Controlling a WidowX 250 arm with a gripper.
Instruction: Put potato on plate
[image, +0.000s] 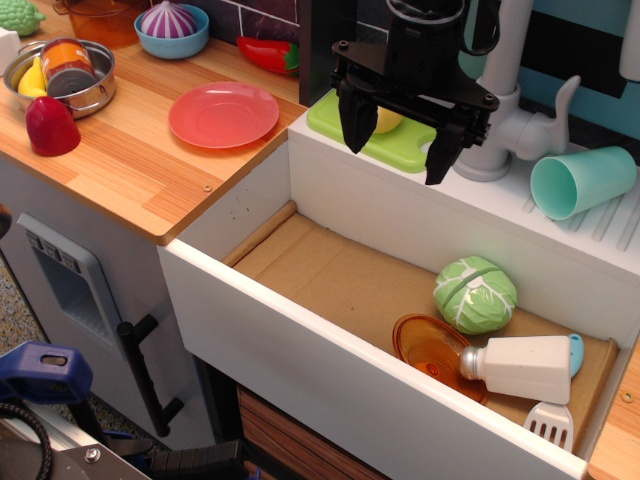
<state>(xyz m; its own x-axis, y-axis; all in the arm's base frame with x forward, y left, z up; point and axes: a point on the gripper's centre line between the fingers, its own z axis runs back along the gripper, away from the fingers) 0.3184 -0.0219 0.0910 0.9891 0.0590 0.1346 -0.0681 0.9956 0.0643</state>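
The potato (389, 121) is a small pale-yellow piece lying on a green cutting board (330, 112) at the sink's back edge. Only part of it shows between my black fingers. My gripper (396, 163) is open and hangs right over the potato, one finger on each side; I cannot tell whether the fingers touch it. The plate (223, 114) is salmon-pink, round and empty, on the wooden counter to the left of the gripper.
The sink holds a green cabbage (475, 293), an orange dish (428, 348), a white shaker (527, 367) and a spatula (550, 424). A grey faucet (500, 90) and a teal cup (582, 182) stand right of the gripper. A pot with a can and a banana, a red piece (50, 127) and a blue bowl (172, 30) are far left.
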